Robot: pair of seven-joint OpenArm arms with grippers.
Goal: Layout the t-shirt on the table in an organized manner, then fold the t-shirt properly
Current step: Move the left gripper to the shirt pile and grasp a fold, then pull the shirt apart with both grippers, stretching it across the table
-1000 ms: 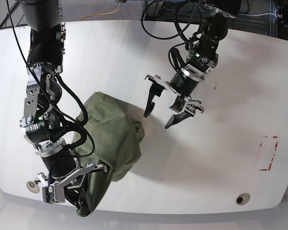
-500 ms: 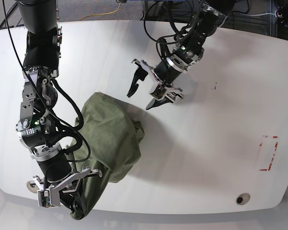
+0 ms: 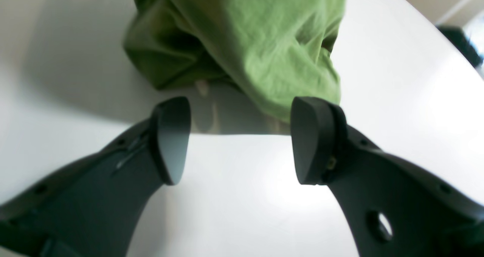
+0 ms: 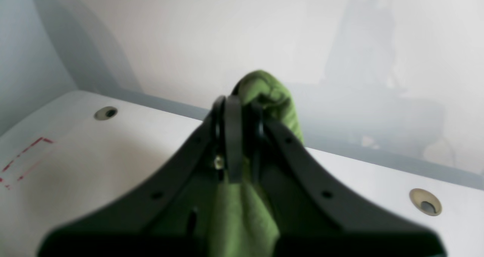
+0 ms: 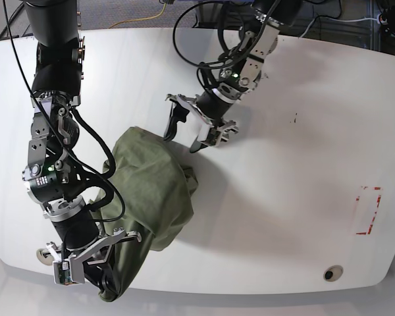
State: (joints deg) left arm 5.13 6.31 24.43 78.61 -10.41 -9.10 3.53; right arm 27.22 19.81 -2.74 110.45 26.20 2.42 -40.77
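Note:
The olive-green t-shirt (image 5: 155, 191) lies bunched on the left part of the white table (image 5: 283, 197), with one end drawn toward the front edge. My right gripper (image 5: 105, 284) is shut on that end. In the right wrist view a green fold (image 4: 264, 90) bulges out past the closed right gripper (image 4: 238, 136). My left gripper (image 5: 180, 143) hangs open just off the shirt's upper right edge. In the left wrist view the left gripper (image 3: 240, 140) holds nothing between its fingers (image 3: 170, 136), and the t-shirt (image 3: 257, 41) lies a short way ahead.
A red dashed rectangle (image 5: 368, 210) marks the table at the right. Grommet holes sit near the front edge at the right (image 5: 332, 272) and at the left (image 5: 43, 255). Black cables hang behind the table's far edge.
My left arm has swung left and down, bringing its open gripper close to the shirt's upper right edge. My right arm barely moved, still gripping the cloth.

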